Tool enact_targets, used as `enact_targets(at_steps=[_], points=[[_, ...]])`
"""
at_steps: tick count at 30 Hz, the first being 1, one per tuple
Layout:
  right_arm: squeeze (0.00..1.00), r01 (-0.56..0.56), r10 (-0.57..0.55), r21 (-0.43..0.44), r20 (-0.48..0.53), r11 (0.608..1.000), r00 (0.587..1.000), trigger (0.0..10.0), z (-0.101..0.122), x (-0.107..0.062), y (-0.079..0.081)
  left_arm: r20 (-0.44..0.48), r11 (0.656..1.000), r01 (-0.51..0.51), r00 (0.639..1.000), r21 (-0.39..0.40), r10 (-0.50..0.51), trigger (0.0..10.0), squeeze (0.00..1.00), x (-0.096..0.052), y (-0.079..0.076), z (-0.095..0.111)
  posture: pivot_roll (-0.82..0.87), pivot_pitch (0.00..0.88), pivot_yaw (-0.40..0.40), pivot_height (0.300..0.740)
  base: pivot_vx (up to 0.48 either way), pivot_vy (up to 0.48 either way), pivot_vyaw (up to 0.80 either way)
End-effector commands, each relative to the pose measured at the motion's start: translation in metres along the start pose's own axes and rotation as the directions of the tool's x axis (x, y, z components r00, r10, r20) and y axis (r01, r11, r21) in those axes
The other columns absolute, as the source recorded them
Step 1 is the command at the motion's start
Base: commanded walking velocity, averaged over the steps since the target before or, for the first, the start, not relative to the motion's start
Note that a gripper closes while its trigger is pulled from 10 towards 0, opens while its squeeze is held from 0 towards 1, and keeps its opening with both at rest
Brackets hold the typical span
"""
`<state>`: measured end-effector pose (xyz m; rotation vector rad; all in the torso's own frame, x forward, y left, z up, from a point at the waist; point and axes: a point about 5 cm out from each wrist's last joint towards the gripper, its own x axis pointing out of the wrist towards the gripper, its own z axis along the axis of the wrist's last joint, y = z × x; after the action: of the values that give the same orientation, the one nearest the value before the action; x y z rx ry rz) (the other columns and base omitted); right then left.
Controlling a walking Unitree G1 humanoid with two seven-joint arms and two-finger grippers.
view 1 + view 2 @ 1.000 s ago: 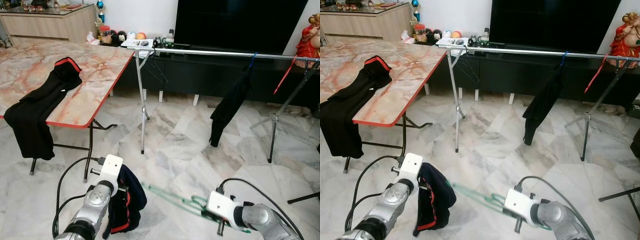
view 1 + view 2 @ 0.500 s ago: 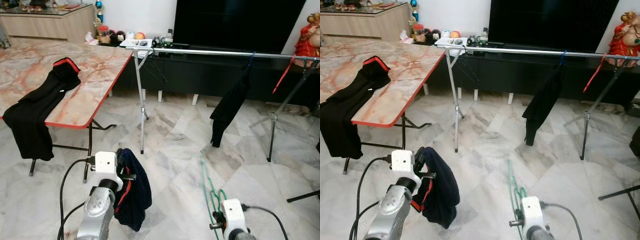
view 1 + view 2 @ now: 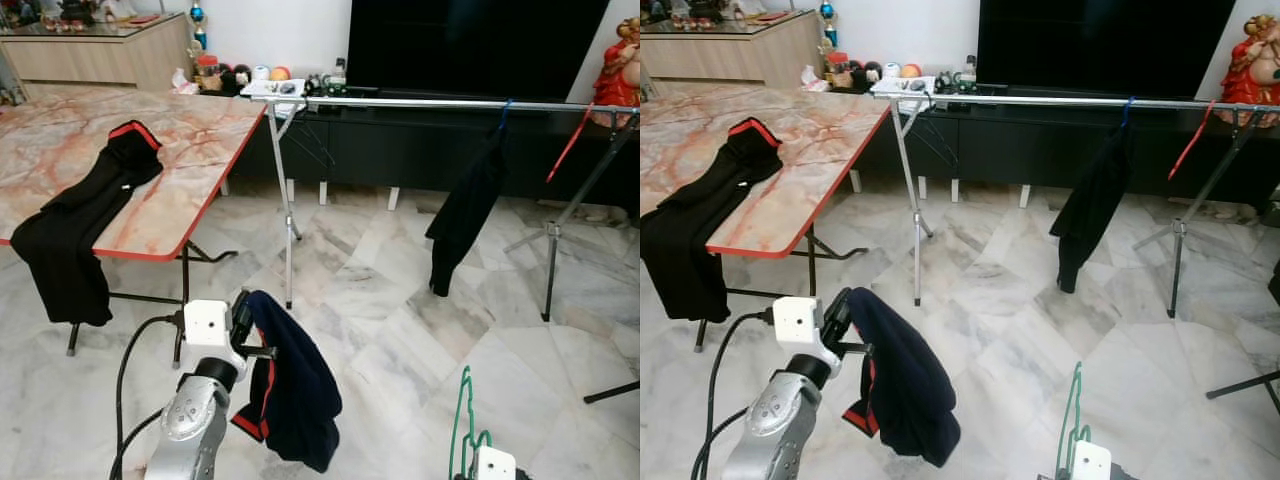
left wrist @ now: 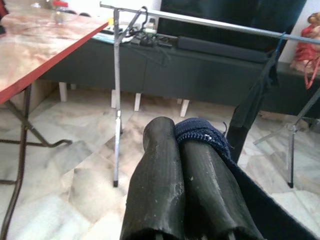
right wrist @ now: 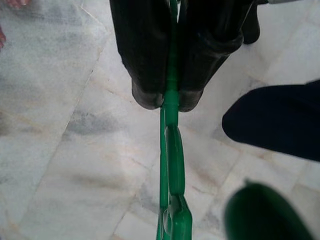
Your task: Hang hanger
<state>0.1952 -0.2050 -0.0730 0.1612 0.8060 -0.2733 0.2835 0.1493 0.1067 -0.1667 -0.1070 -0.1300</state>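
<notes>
My right gripper (image 5: pixel 170 97) is shut on a green plastic hanger (image 3: pixel 462 418), which stands upright at the bottom right of the eye views. My left gripper (image 4: pixel 177 145) is shut on a dark navy garment with red trim (image 3: pixel 296 398), held up at the lower left; the cloth (image 4: pixel 201 137) drapes over one finger. Farther ahead a long metal clothes rail (image 3: pixel 420 103) runs across the room. A black garment (image 3: pixel 462 215) hangs from it on a blue hanger, and a red hanger (image 3: pixel 570 145) hangs further right.
A marble-topped folding table (image 3: pixel 190 150) with a red edge stands on the left, with a black garment (image 3: pixel 80 220) draped over its edge. The rail's leg (image 3: pixel 288 230) and a tripod stand (image 3: pixel 550 250) rise from the marble floor. A dark TV cabinet lies behind the rail.
The green hanger swung from lying leftward across the floor to standing upright in my right gripper. My left arm lifted the navy garment higher and to the right.
</notes>
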Motion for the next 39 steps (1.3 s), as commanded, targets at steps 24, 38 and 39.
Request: enact_targets(at_steps=[24, 38, 39], points=[[0.00, -0.052, 0.034, -0.193, -0.096, 0.980, 0.995, 10.0, -0.030, -0.008, 0.002, -0.053, 1.000, -0.024, 0.998, -0.003, 0.024, 10.0, 0.00, -0.008, 0.006, 0.011, 0.13, 0.000, 0.054, 0.740, 0.000, 0.128, 0.00], [0.00, -0.071, 0.051, -0.219, -0.095, 0.973, 0.994, 10.0, -0.028, -0.007, 0.007, -0.062, 1.000, -0.024, 0.998, -0.001, 0.024, 10.0, 0.00, -0.008, 0.006, 0.012, 0.14, 0.000, 0.049, 0.740, 0.000, 0.373, 0.00], [0.00, -0.073, 0.052, -0.222, -0.096, 0.972, 0.994, 10.0, -0.028, -0.007, 0.007, -0.062, 1.000, -0.024, 0.998, -0.002, 0.024, 10.0, 0.00, -0.008, 0.006, 0.013, 0.14, 0.000, 0.048, 0.740, 0.000, 0.375, 0.00]])
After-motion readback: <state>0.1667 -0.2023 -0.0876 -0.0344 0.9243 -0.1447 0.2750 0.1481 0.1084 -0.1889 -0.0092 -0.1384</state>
